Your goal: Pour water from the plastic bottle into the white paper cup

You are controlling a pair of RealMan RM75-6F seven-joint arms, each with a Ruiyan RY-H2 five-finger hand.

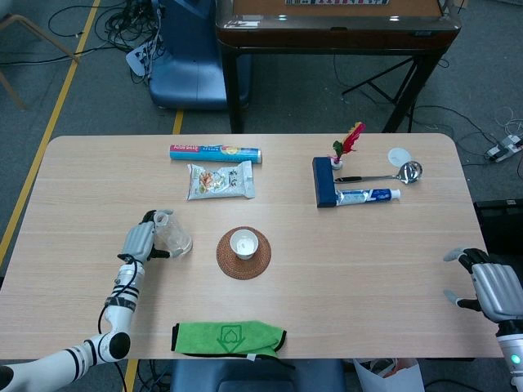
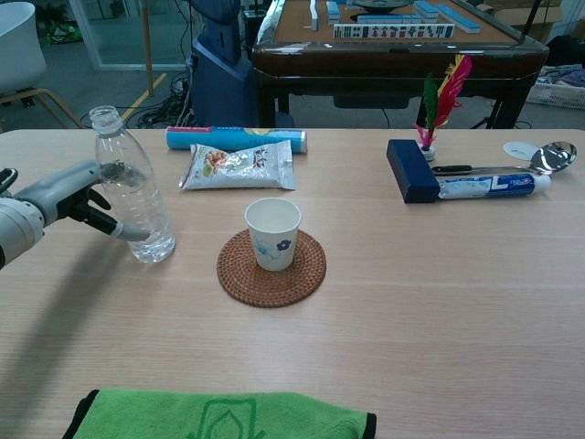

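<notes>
The clear plastic bottle stands upright and uncapped on the table, left of the cup, with a little water at its bottom. My left hand has opened around it from the left, letting it go. The white paper cup sits on a round woven coaster. My right hand hovers off the table's near right corner, fingers spread and holding nothing; the chest view does not show it.
A green cloth lies at the near edge. Further back are a snack bag, a blue roll, a dark blue box with a toothpaste tube, a ladle and a feather shuttlecock.
</notes>
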